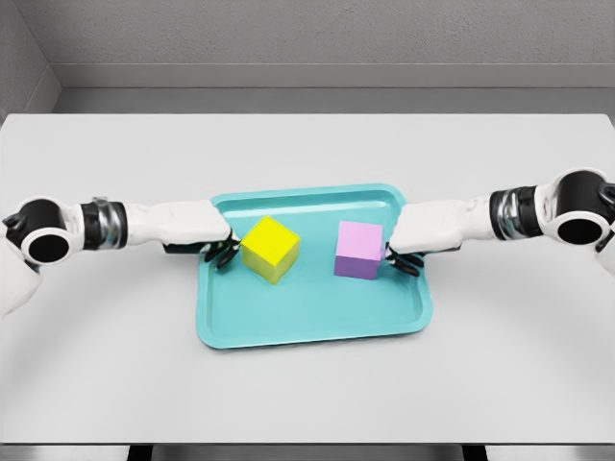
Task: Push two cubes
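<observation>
Head view takes in a pale grey table that fills most of the picture, its far edge meeting a darker grey floor strip and a textured grey wall behind; a corner of the room shows at the upper left. On the middle of the table lies a teal tray with a raised rim and rounded corners, its long side running left to right and its whole outline turned slightly, so the right end sits a little higher in the picture.

Both cubes stand on the tray's floor, in its upper half. A yellow cube sits left of centre, rotated so that one vertical edge points toward the camera (cubes have no long axis to speak of). A purple cube sits right of centre, nearly square to the view, with one flat face toward the camera. The two are apart, with bare teal between them.

Left hand reaches in from the left over the tray's rim, its dark fingers curled narrow and touching or just beside the yellow cube's left side; it grasps nothing. Right hand comes in from the right, its dark fingers likewise curled close, at the purple cube's right side, holding nothing.
</observation>
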`<state>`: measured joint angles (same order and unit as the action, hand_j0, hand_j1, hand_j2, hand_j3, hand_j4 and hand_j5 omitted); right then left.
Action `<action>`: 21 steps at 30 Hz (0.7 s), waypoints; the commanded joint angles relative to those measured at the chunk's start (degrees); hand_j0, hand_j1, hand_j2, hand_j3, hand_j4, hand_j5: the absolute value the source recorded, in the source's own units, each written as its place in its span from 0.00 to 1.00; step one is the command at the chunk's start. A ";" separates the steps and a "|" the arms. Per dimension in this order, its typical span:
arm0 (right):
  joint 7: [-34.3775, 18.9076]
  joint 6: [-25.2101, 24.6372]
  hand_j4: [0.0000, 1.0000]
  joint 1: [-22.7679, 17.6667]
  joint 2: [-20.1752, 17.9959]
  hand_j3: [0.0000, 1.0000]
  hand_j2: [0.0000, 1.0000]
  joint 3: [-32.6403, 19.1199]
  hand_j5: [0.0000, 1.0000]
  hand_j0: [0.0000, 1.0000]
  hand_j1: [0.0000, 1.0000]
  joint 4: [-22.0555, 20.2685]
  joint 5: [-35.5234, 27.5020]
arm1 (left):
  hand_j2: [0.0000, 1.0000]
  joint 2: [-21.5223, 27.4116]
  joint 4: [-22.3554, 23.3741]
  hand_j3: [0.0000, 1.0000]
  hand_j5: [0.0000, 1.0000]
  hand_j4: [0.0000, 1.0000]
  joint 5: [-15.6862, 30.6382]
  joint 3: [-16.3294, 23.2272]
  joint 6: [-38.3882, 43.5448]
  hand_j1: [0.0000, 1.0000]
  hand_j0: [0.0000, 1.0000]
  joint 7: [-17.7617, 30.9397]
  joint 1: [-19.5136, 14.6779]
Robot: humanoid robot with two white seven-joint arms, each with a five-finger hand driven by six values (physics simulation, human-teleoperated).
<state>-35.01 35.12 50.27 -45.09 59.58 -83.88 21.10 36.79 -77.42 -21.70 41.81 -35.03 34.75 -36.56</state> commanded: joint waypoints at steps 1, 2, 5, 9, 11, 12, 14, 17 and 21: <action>0.01 -0.12 0.15 0.00 -0.52 0.15 0.15 -0.60 0.15 0.15 0.15 2.23 -0.36 | 0.24 -0.23 -0.27 0.24 0.24 0.24 1.57 0.38 0.03 0.24 0.24 0.25 0.00; 0.01 -0.12 0.16 -0.09 -0.52 0.16 0.16 -0.60 0.16 0.16 0.16 3.63 -0.36 | 0.24 -0.67 -0.27 0.24 0.24 0.24 1.57 0.47 0.03 0.24 0.24 0.25 0.00; 0.01 -0.12 0.16 0.35 1.76 0.16 0.16 -0.25 0.16 0.16 0.16 8.20 -0.19 | 0.24 -1.46 -0.36 0.24 0.24 0.24 1.57 1.08 0.03 0.24 0.24 0.25 0.00; 0.01 -0.12 0.16 0.62 3.87 0.16 0.16 0.36 0.16 0.16 0.16 8.20 -0.10 | 0.24 -1.55 -0.36 0.24 0.24 0.24 1.57 1.08 0.03 0.24 0.24 0.25 0.00; 0.01 -0.12 0.16 0.79 4.84 0.16 0.16 1.07 0.16 0.16 0.16 8.20 -0.01 | 0.24 -1.55 -0.36 0.24 0.24 0.24 1.57 1.17 0.03 0.24 0.24 0.25 0.00; 0.01 -0.12 0.16 0.79 5.54 0.16 0.16 1.16 0.16 0.16 0.16 8.20 -0.01 | 0.24 -1.55 -0.36 0.24 0.24 0.24 1.57 1.17 0.03 0.24 0.24 0.25 0.00; 0.01 -0.12 0.16 0.88 6.68 0.16 0.16 1.51 0.16 0.16 0.16 8.20 -0.01 | 0.25 -1.63 -0.54 0.25 0.25 0.25 1.57 1.35 0.03 0.25 0.25 0.25 0.00; 0.01 -0.12 0.16 1.58 7.21 0.16 0.16 1.86 0.16 0.16 0.16 8.20 -0.01 | 0.25 -2.16 -0.54 0.25 0.25 0.25 1.57 1.43 0.03 0.25 0.25 0.25 0.00; 0.01 -0.12 0.16 2.20 8.62 0.16 0.16 2.74 0.16 0.16 0.16 8.12 -0.01 | 0.25 -2.51 -0.62 0.25 0.25 0.25 1.57 1.43 0.03 0.25 0.25 0.25 -0.09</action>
<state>-34.95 35.11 52.56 -37.17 61.84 -75.71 21.61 34.44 -77.98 -20.48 43.25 -35.14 35.02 -36.65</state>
